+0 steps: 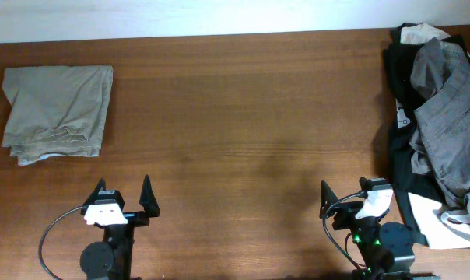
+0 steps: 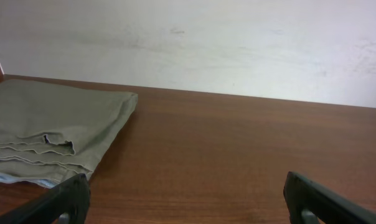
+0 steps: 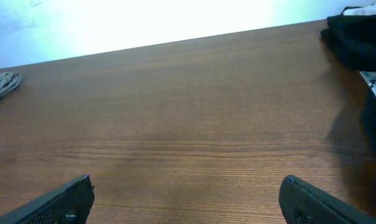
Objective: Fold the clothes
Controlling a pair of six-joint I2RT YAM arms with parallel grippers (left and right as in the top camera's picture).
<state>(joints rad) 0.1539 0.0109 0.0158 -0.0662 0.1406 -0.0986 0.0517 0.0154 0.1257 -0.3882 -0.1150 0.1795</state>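
Observation:
Folded beige-khaki shorts (image 1: 57, 113) lie at the table's far left; they also show in the left wrist view (image 2: 48, 130) and at the left edge of the right wrist view (image 3: 1, 86). A heap of unfolded clothes at the right edge holds grey shorts (image 1: 453, 117) on top of black garments (image 1: 402, 152) and white fabric (image 1: 433, 225); the black garment shows in the right wrist view (image 3: 356, 37). My left gripper (image 1: 124, 193) (image 2: 185, 193) is open and empty near the front edge. My right gripper (image 1: 348, 194) (image 3: 185, 196) is open and empty, just left of the heap.
The brown wooden table (image 1: 243, 109) runs to a pale wall at the back (image 2: 206, 43). Both arm bases stand at the front edge.

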